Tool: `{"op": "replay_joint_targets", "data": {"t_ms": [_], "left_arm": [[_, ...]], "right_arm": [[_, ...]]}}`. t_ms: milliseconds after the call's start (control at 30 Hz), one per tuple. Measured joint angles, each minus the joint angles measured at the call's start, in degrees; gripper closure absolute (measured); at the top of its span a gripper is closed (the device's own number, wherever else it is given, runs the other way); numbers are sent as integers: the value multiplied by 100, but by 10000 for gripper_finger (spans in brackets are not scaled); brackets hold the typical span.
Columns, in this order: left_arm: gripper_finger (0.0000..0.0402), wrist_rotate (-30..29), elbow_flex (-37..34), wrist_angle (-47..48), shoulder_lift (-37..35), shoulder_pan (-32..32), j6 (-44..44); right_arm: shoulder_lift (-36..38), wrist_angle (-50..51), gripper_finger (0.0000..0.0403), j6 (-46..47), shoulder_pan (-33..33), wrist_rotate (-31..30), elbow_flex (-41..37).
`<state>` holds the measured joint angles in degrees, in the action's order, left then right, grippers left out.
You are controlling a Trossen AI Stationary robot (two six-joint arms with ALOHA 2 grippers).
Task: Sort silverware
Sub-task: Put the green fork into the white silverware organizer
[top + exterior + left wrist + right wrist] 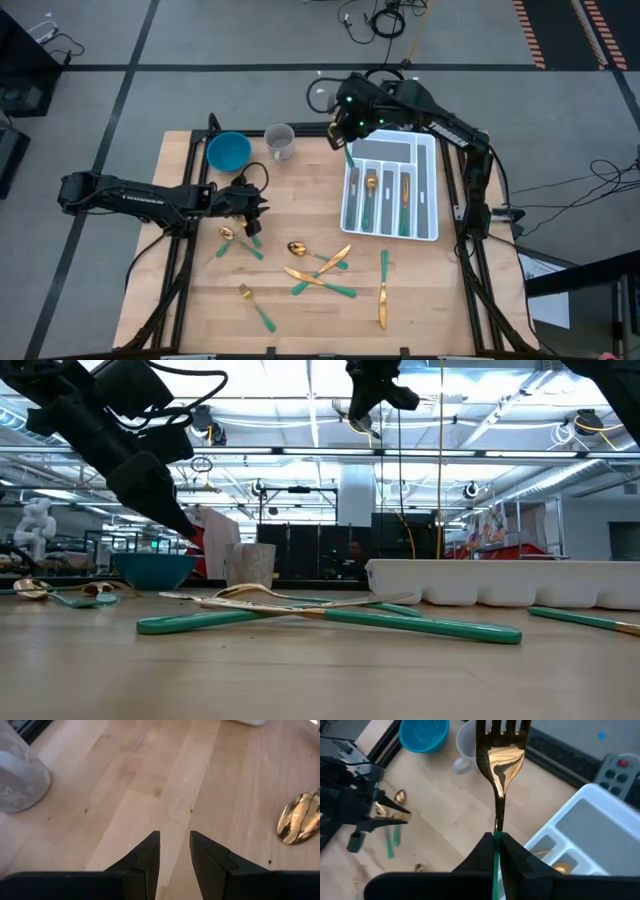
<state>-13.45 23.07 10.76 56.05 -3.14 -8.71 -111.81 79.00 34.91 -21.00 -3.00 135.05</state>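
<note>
My right gripper (496,845) is shut on a fork with a gold head (502,755) and a green handle. It hangs high over the far left corner of the white tray (425,180), as the high view shows (345,135). My left gripper (175,845) is open and hovers low over bare wood (255,208), with a gold spoon (300,817) lying off to one side of it. More silverware (320,278) lies loose on the table's near middle, some pieces crossing. A spoon (371,190) and other pieces (405,192) lie in the tray's compartments. My right gripper pinches the fork between its two fingers where the gold neck meets the green handle (496,836). The fork lies along the fingers, its tines pointing back up and its handle (350,158) running out past the fingertips. It is lifted clear of table and tray.
A blue bowl (228,151) and a grey mug (280,141) stand at the table's far edge, between the two arms. The tray takes up the table's right far part. Bare wood lies between the left gripper and the tray.
</note>
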Motion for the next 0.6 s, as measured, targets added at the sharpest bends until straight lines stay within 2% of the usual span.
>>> {"op": "replay_joint_targets", "data": {"t_ms": [367, 500, 600], "left_arm": [[287, 562, -2, 26, 0, 15, -149], [287, 601, -2, 28, 0, 72, -150], [287, 661, -2, 66, 0, 138, -150]], "right_arm": [[-582, -13, 403, 158, 434, -109, -14], [-621, 340, 403, 1, 536, -303, -12], [-550, 1158, 403, 123, 753, -499, -17]]}}
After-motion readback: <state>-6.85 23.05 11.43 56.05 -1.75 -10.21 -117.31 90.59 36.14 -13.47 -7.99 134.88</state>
